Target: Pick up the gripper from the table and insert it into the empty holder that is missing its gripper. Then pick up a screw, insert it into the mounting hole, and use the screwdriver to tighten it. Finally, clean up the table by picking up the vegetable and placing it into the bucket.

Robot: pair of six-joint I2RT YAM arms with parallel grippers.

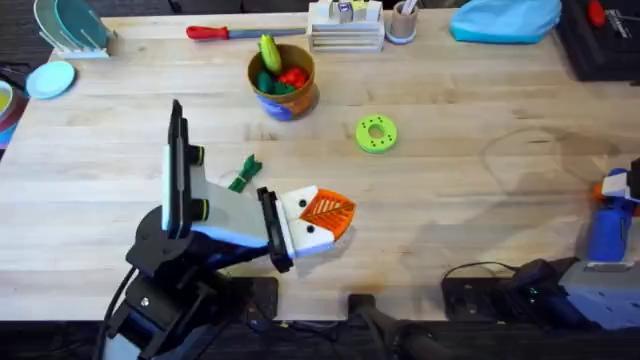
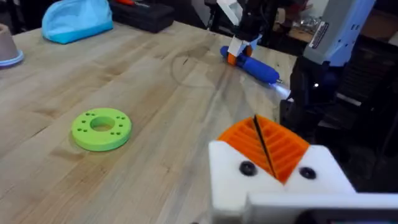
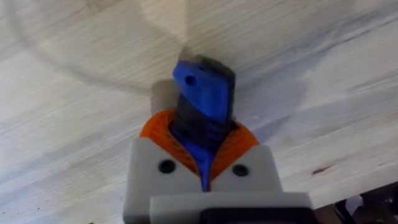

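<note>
1. Left claw (image 1: 325, 215): clenched, with the orange ribbed pads pressed together and nothing between them. It rests low over the counter (image 1: 450, 190) near the front edge.
2. Right claw (image 3: 202, 158): clamped on the screwdriver (image 3: 202, 102), whose blue body stands up between the orange pads. In the overhead view this claw sits at the far right edge of the counter (image 1: 615, 200); the left wrist view shows the screwdriver lying low, its tip close to the wood.
3. Screwdriver handling, as a judgement: rigid, smooth plastic barrel, probably the heaviest item here. The ribbed pads should resist slip. Hold it mid-barrel and keep the narrow tip clear.
4. Vegetable (image 1: 243, 173): lies flat on the counter just behind the left arm, between that arm and the bucket. Judged light and possibly soft. Take it across the middle of its narrow body with a gentle pinch; a hard squeeze could deform it or flick it away.
5. Green ring (image 1: 376, 133): lies flat, farther back and toward the right. It is not part of the cleanup.
6. Bucket (image 1: 284, 85): stands upright toward the back, already containing a yellow-green toy and a red toy. Judged light and easy to tip, so lower the vegetable in from directly above the rim.
7. Red-handled tool (image 1: 222, 32): lies along the back edge, well apart from both claws.
</note>
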